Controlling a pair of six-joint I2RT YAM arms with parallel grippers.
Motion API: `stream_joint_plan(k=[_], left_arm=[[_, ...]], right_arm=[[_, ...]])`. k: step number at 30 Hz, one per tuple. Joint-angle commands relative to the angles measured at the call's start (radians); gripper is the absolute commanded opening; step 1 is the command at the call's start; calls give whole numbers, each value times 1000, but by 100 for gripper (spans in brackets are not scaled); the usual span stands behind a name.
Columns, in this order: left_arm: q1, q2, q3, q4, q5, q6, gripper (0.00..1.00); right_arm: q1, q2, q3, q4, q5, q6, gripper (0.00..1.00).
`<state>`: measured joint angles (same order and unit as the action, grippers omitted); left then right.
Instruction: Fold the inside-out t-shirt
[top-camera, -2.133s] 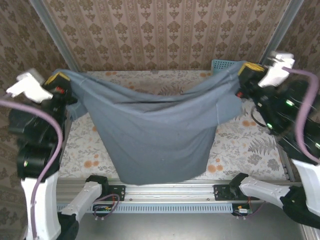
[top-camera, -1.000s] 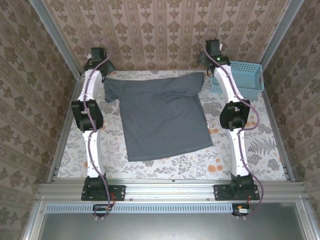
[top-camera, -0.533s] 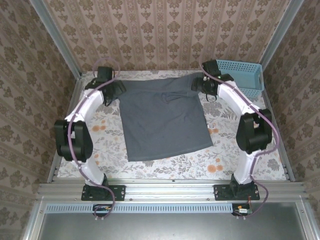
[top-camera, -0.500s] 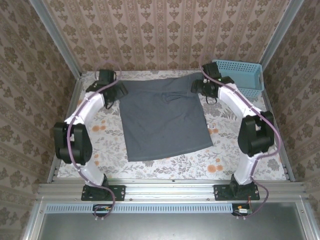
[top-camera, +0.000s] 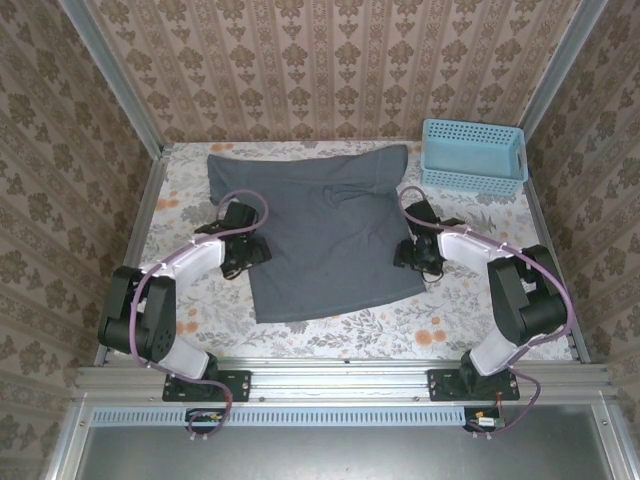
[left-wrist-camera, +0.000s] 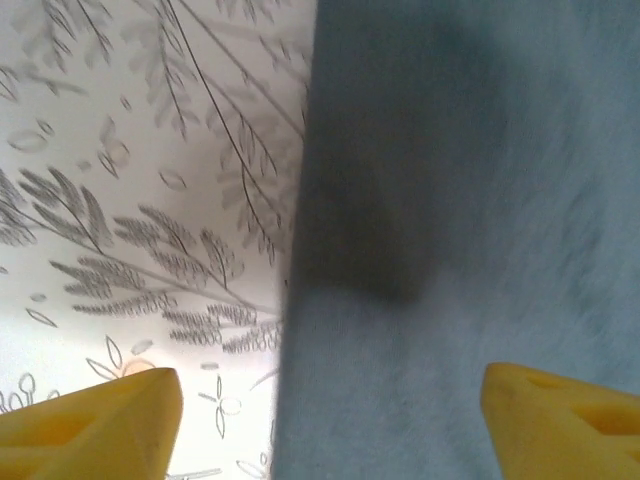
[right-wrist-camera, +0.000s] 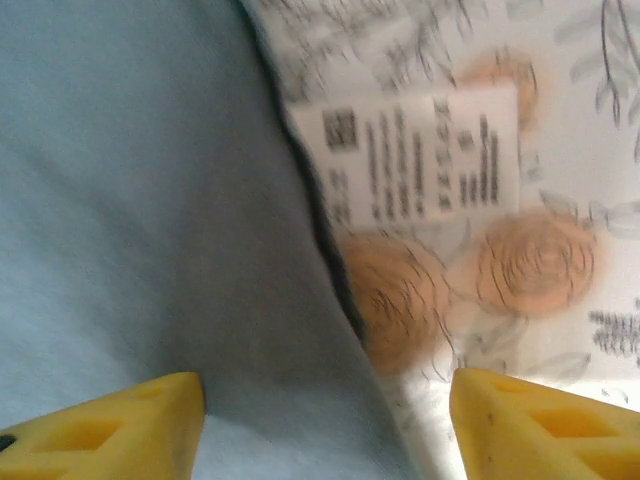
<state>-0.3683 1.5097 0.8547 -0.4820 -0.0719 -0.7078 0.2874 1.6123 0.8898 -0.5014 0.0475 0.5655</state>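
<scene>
- Two tools are counted, one per arm: the left tool (left-wrist-camera: 325, 418) is held with its yellow fingertips (left-wrist-camera: 95, 425) well apart and nothing between them, straddling the left side edge of the t-shirt (top-camera: 325, 235)
- The right tool (right-wrist-camera: 325, 418) likewise stands spread and empty, with the shirt's right side edge running up between its tips
- One t-shirt is counted, spread nearly flat in the middle of the surface (top-camera: 470, 290), collar end toward the far wall, hem toward the arm bases, and gripped by neither tool
- One light blue basket (top-camera: 470, 183) is counted at the far right corner, near the right sleeve but apart from it
- One white printed label (right-wrist-camera: 420, 165) is seen just beside the right edge; whether it is sewn to the seam cannot be told
- A missed pinch is judged likely if the tips are closed too high, since the fabric is thin and lies flush on the surface
- Only the upper layer could be caught, so that the two layers would be pulled apart on lifting
- A skewed fold could result if the two edges are taken at unequal heights or carried over unevenly
- The creases near the collar could be trapped inside the fold if they are not smoothed first
</scene>
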Motion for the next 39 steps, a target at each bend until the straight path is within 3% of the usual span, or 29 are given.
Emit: stream_joint_plan(k=[1,6,11,15,18,23,28,33,34,35,37,39], left_arm=[[-19,-30,-41,38,19,-37,65],[-39,-34,-83,44,40,-38,40],[-41,-37,-113,44,48,-34,21],[-41,-52,-103,19,33,-21,5],[-41,-76,-90,-21,4,-11,0],[-56,-197,-71,-158,-82,-8,0],[-129,-495,-173,-232,-162,-104,0],[-79,-387,-219,-258,-112,-105,0],[-58,-357,-219,-234,-85,-91,0],[-55,-330,-210,-214,-62,-69,7],[-59,-298,-170,-229,-66,-44,29],[-71,-305,-128,-255,-104,-25,45]], right_arm=[[21,-45,-50,40,-1,36,57],[76,-82,-99,32,8,63,33],[99,-143,-137,36,19,90,12],[111,-212,-143,11,36,96,3],[120,-263,-143,-12,42,96,0],[144,-358,-143,-100,63,110,0],[204,-495,-214,-175,42,211,0],[233,-491,-341,-91,13,328,0],[234,-477,-346,-81,17,325,6],[234,-465,-333,-86,23,304,18],[254,-454,-266,-165,85,245,40],[310,-475,-185,-268,198,192,52]])
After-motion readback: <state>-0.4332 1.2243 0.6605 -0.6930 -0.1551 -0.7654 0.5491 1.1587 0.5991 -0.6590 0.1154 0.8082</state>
